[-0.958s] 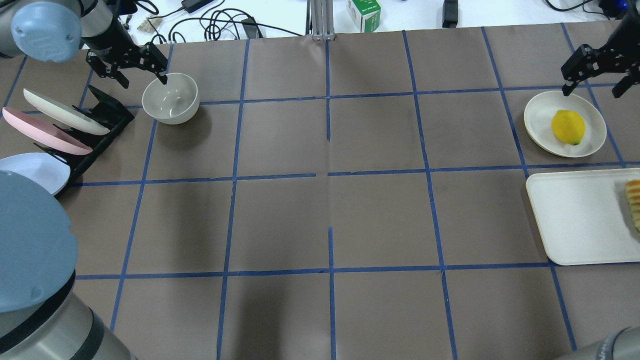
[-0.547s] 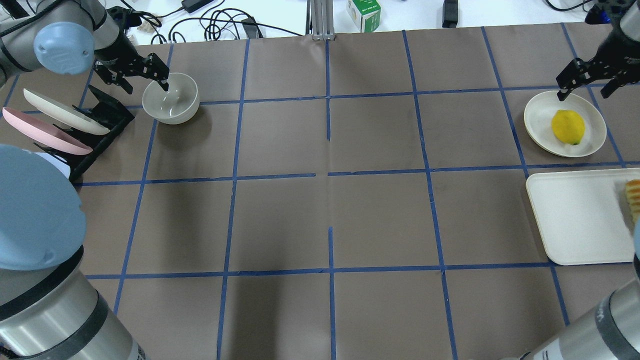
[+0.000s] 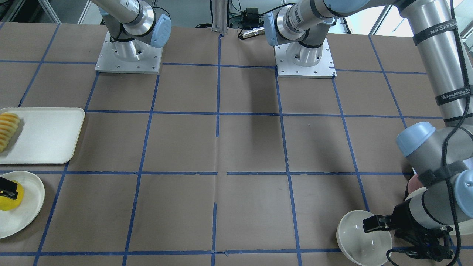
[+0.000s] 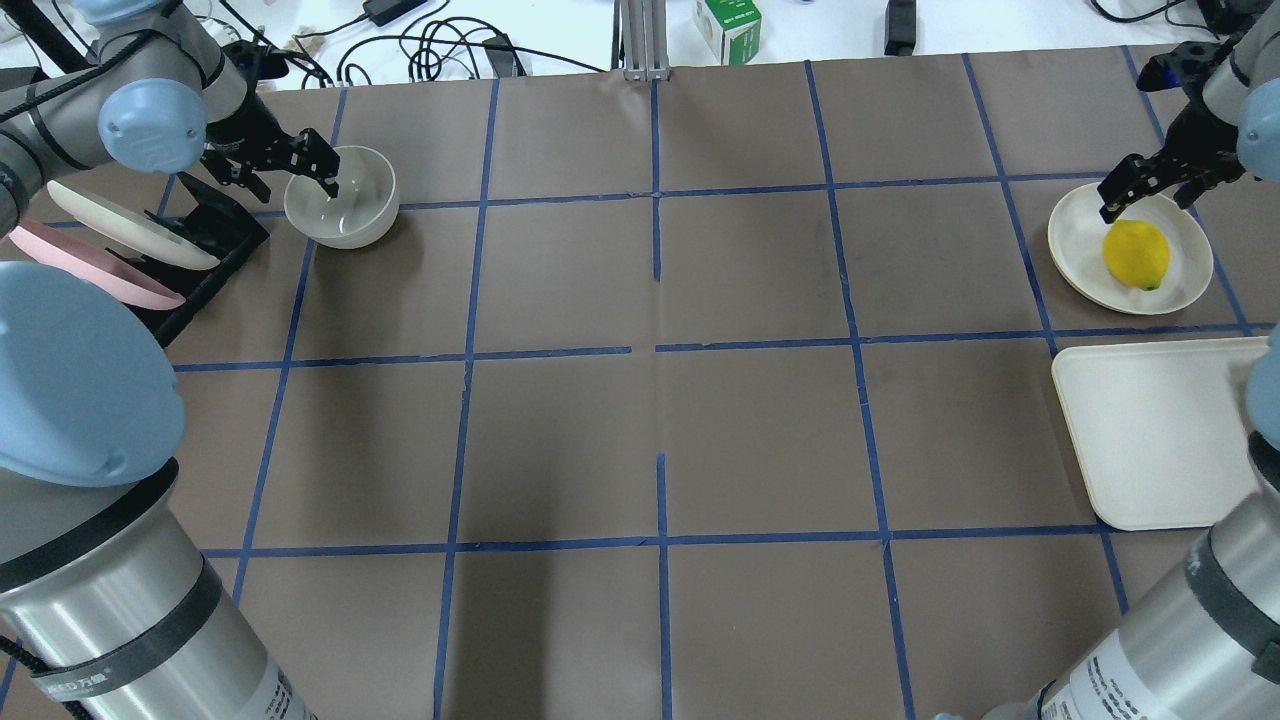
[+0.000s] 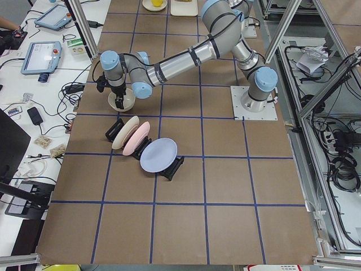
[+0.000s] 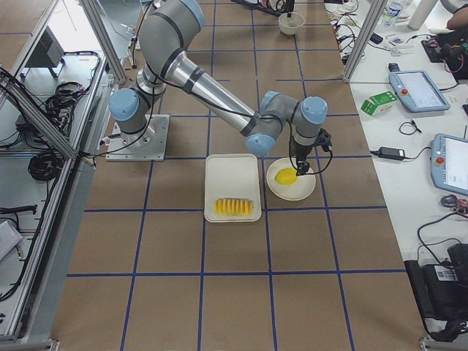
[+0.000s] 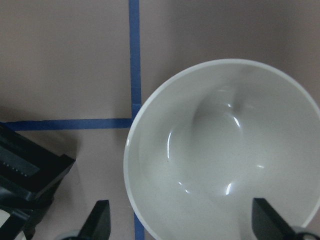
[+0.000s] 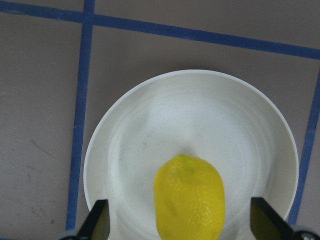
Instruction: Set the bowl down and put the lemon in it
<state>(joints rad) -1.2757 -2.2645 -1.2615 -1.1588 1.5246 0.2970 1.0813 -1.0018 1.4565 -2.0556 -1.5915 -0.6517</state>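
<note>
The cream bowl [image 4: 341, 197] stands upright on the mat at the far left; it also shows in the front view [image 3: 364, 238] and the left wrist view [image 7: 225, 150]. My left gripper [image 4: 285, 170] is open and hovers above the bowl's left rim. The yellow lemon [image 4: 1136, 254] lies on a flat cream plate [image 4: 1075, 215] at the far right. My right gripper [image 4: 1160, 185] is open just above the plate's far edge. In the right wrist view the lemon [image 8: 190, 197] sits between the two spread fingertips [image 8: 100, 220].
A black rack with cream, pink and blue plates [image 4: 130, 240] stands right beside the bowl on its left. A cream tray [image 4: 1140, 440] lies near the lemon's plate, with a row of orange-yellow slices [image 3: 7, 127] on it. Cables and a green box [image 4: 728, 25] lie beyond the mat.
My left gripper has come lower and its inner finger now is above the bowl. My right gripper has moved down and towards the plate, close over the lemon. Bowl and lemon have not moved.
</note>
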